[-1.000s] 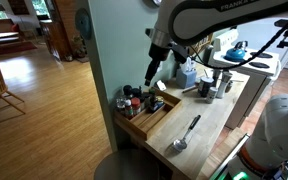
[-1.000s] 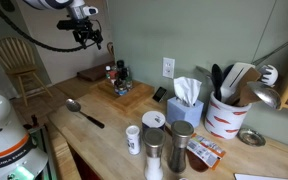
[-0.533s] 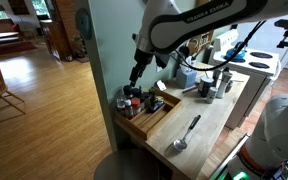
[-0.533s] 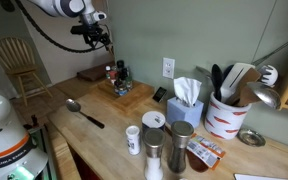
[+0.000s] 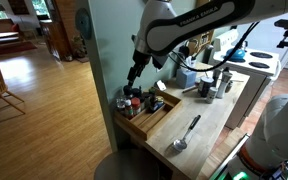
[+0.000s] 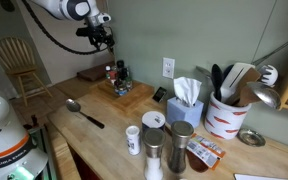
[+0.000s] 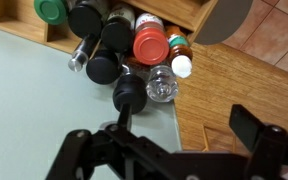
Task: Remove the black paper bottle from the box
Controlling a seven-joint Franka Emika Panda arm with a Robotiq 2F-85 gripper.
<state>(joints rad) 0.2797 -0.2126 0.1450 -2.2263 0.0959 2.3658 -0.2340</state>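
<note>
The light wood box lies on the counter by the green wall, also seen in an exterior view. A cluster of bottles stands at one end of it. In the wrist view I look down on their tops: several black-capped bottles, one closest to me, another further in, plus a red cap, a green cap and a clear top. My gripper is open and empty, hanging above the cluster, touching nothing.
A large metal spoon lies on the counter beside the box. A tissue box, a utensil crock and shakers stand further along. The green wall is right behind the bottles. The counter edge drops to the wood floor.
My gripper has swung along the box toward the bottle end and now hangs over the bottles; in the last half second it shifted only slightly. The bottles have not moved.
</note>
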